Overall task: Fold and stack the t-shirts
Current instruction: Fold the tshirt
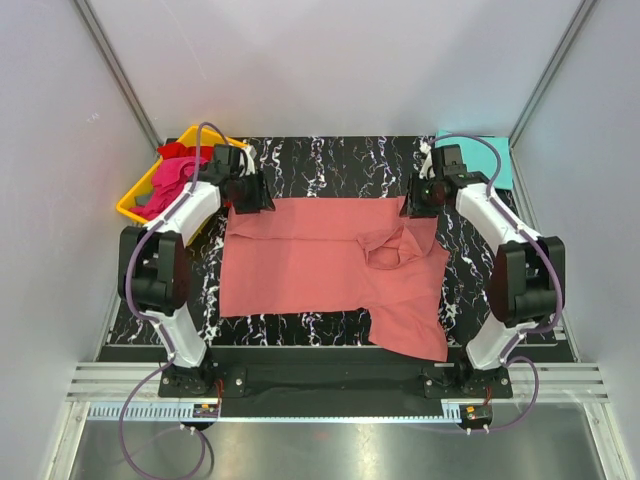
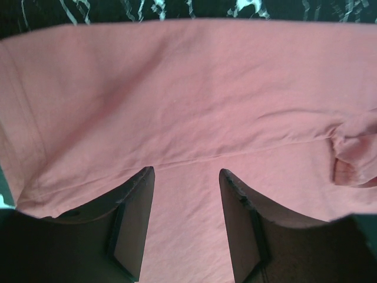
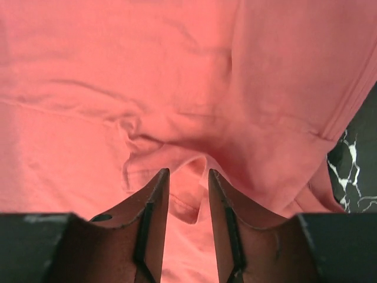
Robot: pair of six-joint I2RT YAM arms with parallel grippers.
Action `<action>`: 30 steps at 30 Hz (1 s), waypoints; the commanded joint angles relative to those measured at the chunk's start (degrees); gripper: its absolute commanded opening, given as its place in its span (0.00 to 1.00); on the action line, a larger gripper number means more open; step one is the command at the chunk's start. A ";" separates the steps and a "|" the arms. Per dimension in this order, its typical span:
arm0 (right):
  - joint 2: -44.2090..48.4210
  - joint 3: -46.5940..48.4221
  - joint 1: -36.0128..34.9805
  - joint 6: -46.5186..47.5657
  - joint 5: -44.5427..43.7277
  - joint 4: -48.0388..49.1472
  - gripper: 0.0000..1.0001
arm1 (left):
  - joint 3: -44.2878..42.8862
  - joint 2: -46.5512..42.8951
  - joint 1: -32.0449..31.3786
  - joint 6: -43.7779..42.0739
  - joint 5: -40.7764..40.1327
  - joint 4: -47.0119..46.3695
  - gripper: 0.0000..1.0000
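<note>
The left end effector, jaws apart, hangs over the salmon-pink t-shirt.

Room around the salmon-pink shirt
Past the shirt's far edge, a strip of black table lies bare between the arms. The left gripper and right gripper sit over its far corners. A yellow tray blocks the far-left side, and a turquoise shirt lies far-right.

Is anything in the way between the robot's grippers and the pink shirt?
No, nothing visible is. The left gripper and right gripper both sit right over the salmon-pink shirt near its far edge, with only its cloth beneath them.
</note>
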State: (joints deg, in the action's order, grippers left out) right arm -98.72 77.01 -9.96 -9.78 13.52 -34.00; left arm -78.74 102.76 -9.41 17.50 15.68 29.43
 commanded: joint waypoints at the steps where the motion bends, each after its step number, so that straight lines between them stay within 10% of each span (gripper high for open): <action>1: 0.03 0.15 -1.29 -0.33 -0.86 2.99 0.41 | -3.70 0.16 0.27 0.43 3.38 -2.45 0.53; 5: -0.26 -2.82 -1.38 -2.51 -7.17 0.51 0.45 | -0.37 -1.94 -2.62 1.75 14.80 -9.20 0.54; 16: 9.95 -14.69 -9.46 -15.78 -20.37 -0.20 0.38 | 6.14 -5.12 -23.18 10.62 6.12 -26.79 0.54; 30: 6.43 -21.02 -14.39 -18.70 -28.37 7.54 0.34 | 5.44 7.18 -32.95 15.98 3.21 -32.69 0.54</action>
State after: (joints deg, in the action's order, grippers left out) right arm -91.55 56.77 -24.23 -27.09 -10.92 -30.02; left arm -72.82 108.55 -41.32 30.41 20.49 1.17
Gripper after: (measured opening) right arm 0.355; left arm 0.541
